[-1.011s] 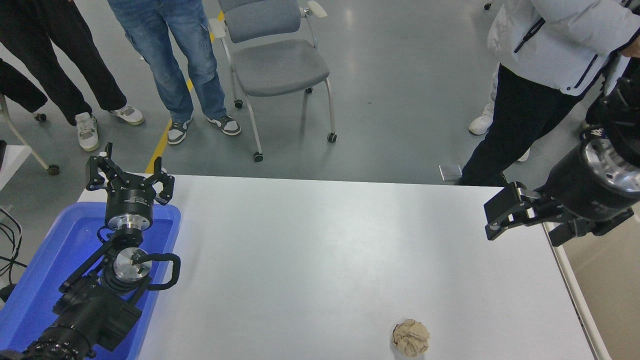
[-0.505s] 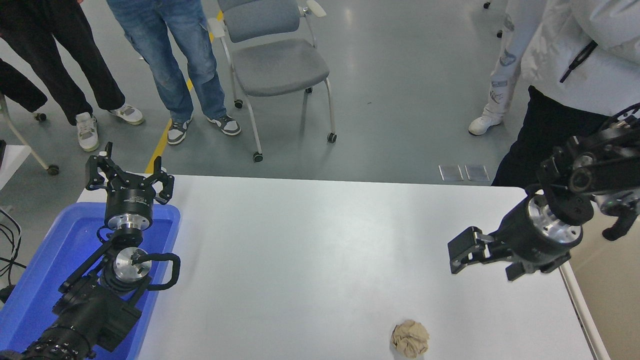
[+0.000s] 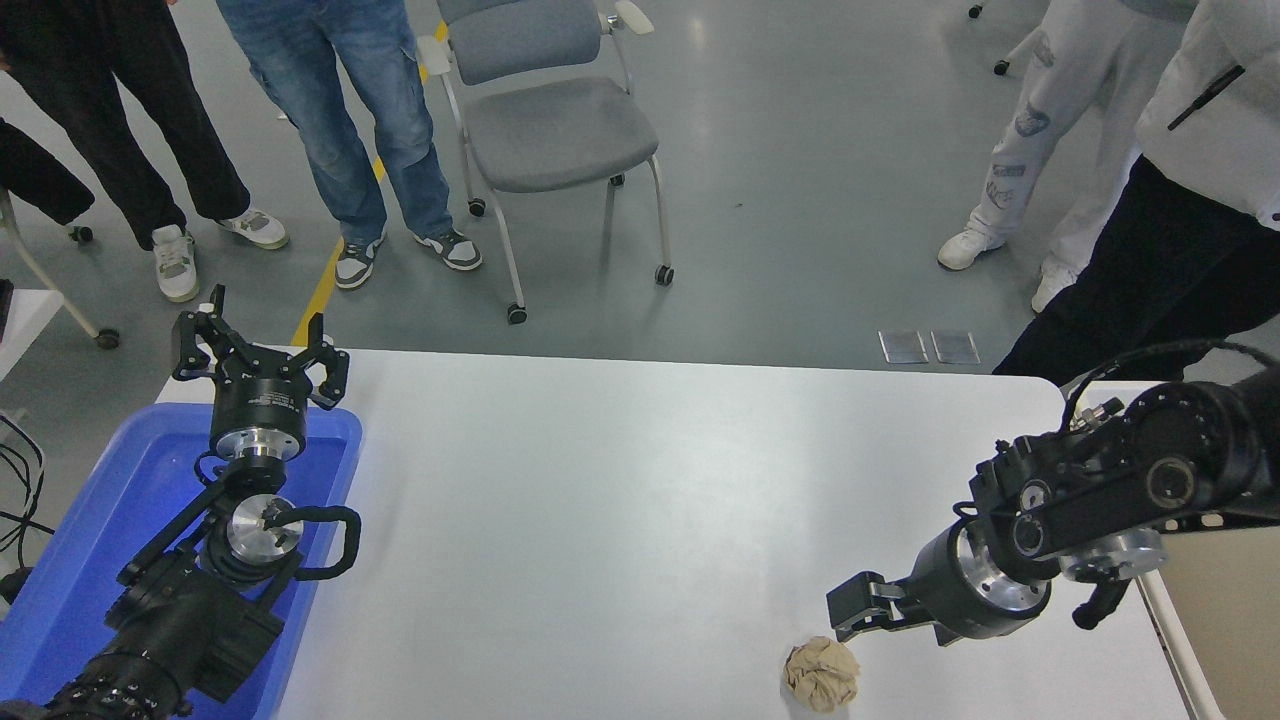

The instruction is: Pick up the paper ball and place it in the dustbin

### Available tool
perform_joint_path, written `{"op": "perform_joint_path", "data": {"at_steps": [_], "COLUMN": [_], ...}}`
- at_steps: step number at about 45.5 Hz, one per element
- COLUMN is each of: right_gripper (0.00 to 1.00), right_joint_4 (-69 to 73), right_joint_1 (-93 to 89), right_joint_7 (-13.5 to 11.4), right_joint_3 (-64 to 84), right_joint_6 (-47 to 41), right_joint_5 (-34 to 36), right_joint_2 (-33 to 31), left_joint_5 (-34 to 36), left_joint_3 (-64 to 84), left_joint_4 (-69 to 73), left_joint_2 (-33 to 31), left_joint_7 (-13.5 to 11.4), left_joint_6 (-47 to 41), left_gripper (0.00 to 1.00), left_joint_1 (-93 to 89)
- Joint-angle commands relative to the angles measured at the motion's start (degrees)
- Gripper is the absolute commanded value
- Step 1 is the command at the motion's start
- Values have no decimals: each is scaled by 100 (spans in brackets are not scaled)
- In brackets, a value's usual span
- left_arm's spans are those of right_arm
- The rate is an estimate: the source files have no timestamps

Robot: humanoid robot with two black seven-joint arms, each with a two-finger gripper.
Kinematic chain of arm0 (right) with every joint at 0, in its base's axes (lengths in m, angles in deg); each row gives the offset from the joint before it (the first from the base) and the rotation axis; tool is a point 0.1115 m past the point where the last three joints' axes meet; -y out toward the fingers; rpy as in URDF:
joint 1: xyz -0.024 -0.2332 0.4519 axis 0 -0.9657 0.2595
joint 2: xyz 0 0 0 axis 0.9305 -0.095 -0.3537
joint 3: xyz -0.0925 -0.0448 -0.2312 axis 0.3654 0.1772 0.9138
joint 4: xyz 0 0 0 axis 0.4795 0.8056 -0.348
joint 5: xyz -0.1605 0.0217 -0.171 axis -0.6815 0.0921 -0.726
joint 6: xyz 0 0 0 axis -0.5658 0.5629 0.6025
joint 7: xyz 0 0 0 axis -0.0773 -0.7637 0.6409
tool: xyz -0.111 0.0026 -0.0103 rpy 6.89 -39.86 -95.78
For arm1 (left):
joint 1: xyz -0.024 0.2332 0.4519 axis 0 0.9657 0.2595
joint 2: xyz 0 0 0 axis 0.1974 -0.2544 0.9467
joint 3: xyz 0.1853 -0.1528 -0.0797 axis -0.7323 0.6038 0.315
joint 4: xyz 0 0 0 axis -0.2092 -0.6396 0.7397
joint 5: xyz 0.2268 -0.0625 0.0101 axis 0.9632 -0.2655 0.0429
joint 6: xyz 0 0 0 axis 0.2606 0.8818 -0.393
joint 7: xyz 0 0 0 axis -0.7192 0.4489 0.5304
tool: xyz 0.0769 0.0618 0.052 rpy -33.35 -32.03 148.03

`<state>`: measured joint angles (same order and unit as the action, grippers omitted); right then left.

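Two black grippers are in view. At about four o'clock on the white table (image 3: 640, 470), the right gripper (image 3: 845, 608) points almost straight down, hanging just above and beside the crumpled tan-beige paper ball (image 3: 822, 675), not touching it; whether its fingers are spread or pressed together cannot be made out at this angle. The ball lies on the tabletop near the six o'clock edge, its lower part close to the picture's border. At nine o'clock, the left gripper (image 3: 258, 352) is parked with fingers spread over the far rim of a bright blue shallow plastic tray (image 3: 90, 540), partly cut off at the left. People's legs and a grey wheeled chair (image 3: 555, 125) stand beyond, toward twelve o'clock.
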<state>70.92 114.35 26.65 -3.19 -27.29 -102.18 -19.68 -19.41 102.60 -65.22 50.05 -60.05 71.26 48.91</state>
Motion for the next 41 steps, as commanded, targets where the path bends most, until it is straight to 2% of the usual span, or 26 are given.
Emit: {"op": "perform_joint_path", "data": {"at_steps": [1, 41], "right_gripper": [100, 100], "right_joint_4": [-366, -1122], "right_joint_1": [-823, -1438], "right_joint_7": [61, 96], "right_joint_3": [-112, -209], "right_joint_6": [790, 1019], "right_joint_5": [-136, -215], "right_joint_2": [359, 772], "left_joint_5": [0, 0], "left_joint_3": [0, 0], "left_joint_4": [0, 0], "left_joint_2": [6, 6], "left_joint_7": [0, 0], "left_joint_6": [0, 0], "left_gripper": [99, 99], "left_joint_1": [0, 0]}}
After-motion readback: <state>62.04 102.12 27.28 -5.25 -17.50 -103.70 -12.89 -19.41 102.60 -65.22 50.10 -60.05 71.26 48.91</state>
